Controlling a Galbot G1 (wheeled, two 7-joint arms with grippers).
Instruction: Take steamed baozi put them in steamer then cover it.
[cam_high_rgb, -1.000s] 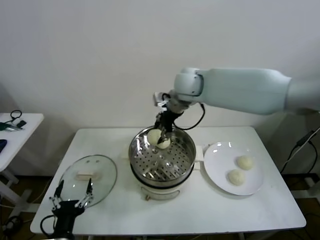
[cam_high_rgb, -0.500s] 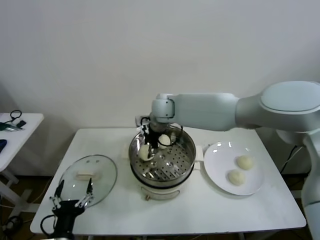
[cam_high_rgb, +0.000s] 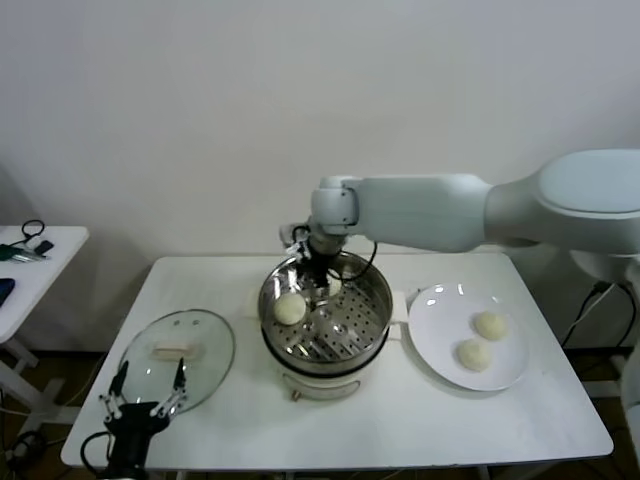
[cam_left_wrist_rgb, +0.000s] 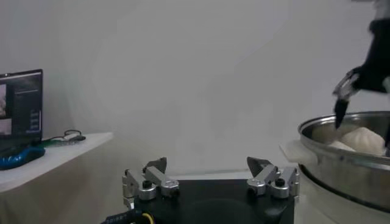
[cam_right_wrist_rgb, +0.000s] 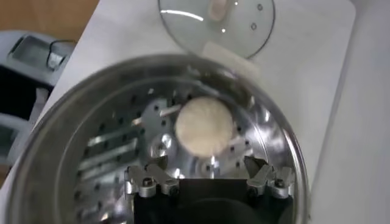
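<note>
The steamer (cam_high_rgb: 372, 318) stands mid-table, its holed tray (cam_right_wrist_rgb: 116, 146) showing inside. One baozi (cam_high_rgb: 290, 309) lies free on the tray's left side, also seen as a pale bun (cam_right_wrist_rgb: 204, 126) in the right wrist view. My right gripper (cam_high_rgb: 316, 276) hangs open just above the pot's back-left part, its jaws (cam_right_wrist_rgb: 207, 168) wide apart and empty, the bun just beyond them. Two more baozi (cam_high_rgb: 489, 324) (cam_high_rgb: 472, 354) rest on the white plate (cam_high_rgb: 436, 312). The cover (cam_high_rgb: 178, 347) lies flat at the table's left. My left gripper (cam_high_rgb: 143, 394) stays open at the front-left corner.
A white side table (cam_high_rgb: 45, 250) with dark items stands at the far left. The steamer's rim (cam_left_wrist_rgb: 341, 159) rises to one side of my left gripper (cam_left_wrist_rgb: 210, 171), with a bun (cam_left_wrist_rgb: 367, 139) showing over it. The plate sits close to the steamer's right handle.
My right gripper brought a baozi down to the steamer's left side and opened. The bun now lies on the tray, and the gripper is lower than before. The left arm has not moved.
</note>
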